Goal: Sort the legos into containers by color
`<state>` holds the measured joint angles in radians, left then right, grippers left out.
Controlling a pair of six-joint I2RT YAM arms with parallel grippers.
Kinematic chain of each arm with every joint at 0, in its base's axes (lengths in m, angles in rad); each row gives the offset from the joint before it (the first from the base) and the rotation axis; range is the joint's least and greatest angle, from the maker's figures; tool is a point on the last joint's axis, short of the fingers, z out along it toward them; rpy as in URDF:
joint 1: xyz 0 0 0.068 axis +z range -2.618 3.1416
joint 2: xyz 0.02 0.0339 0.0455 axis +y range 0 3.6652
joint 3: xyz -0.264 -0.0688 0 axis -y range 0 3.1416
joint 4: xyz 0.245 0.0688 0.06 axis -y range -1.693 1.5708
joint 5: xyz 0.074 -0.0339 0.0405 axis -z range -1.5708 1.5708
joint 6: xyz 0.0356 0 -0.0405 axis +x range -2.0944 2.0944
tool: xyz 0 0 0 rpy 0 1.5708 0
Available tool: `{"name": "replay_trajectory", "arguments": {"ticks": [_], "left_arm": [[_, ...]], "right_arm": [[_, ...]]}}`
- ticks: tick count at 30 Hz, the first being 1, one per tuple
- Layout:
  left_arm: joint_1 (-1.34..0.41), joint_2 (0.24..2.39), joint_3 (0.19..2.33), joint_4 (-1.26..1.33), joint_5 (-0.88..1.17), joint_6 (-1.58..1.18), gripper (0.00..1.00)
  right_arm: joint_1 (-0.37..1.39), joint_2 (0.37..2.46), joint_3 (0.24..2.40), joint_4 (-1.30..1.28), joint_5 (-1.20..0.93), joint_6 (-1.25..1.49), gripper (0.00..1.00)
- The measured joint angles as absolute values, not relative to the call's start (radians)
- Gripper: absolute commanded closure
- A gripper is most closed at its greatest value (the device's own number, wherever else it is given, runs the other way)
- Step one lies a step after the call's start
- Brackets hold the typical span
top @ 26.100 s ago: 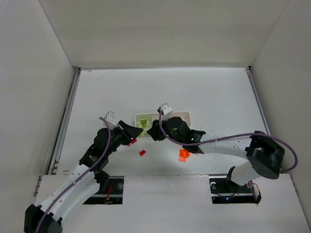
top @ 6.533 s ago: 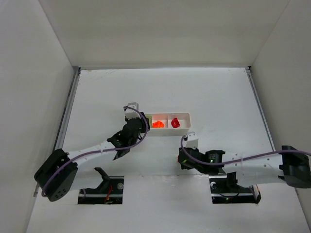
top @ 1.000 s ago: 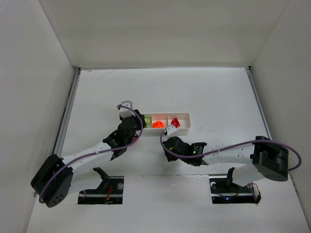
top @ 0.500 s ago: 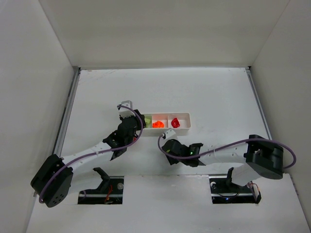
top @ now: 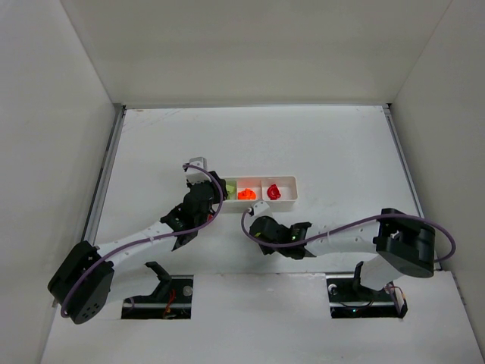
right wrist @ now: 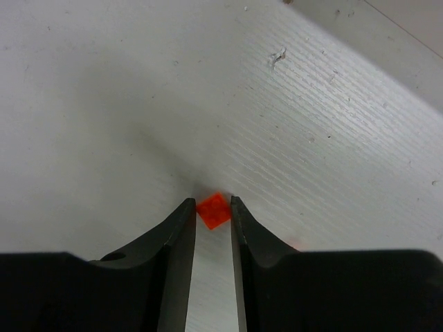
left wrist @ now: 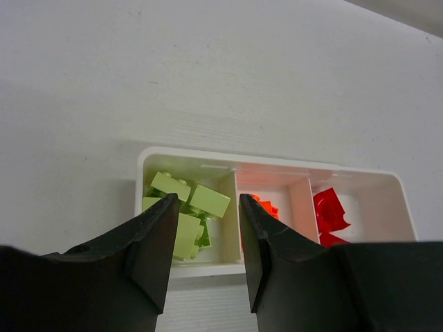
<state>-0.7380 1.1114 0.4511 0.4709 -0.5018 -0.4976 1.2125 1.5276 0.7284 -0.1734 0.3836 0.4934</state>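
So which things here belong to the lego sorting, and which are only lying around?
Job: loose orange brick, between the fingers of the right gripper; white tray; yellow-green bricks, orange bricks, red bricks in it; left gripper, over the tray.
Just there: table; white walls.

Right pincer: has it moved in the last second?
Yes. Seen from above, the right pincer has shifted left along the near side of the white three-compartment plastic tray, to a tiny orange plastic brick.
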Motion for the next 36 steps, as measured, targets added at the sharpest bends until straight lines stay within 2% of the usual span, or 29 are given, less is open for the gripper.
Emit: {"name": "replay_trajectory", "arguments": {"ticks": [11,26,36], "left_arm": [[-0.738,1.114,0.451,0.471,-0.500,-0.498,0.62],[-0.738,1.117,0.451,0.475,-0.500,-0.498,0.62],[-0.716,1.058,0.451,0.472,-0.501,-0.497,0.62]], "right_arm": [[1.204,1.512,0.715,-0.171,0.381,0.543,0.74],[1.163,1.352,0.669,-0.186,0.362,0.591,0.74],[1.037,1.388,0.885,-0.159,0.328,0.493,0.74]]}}
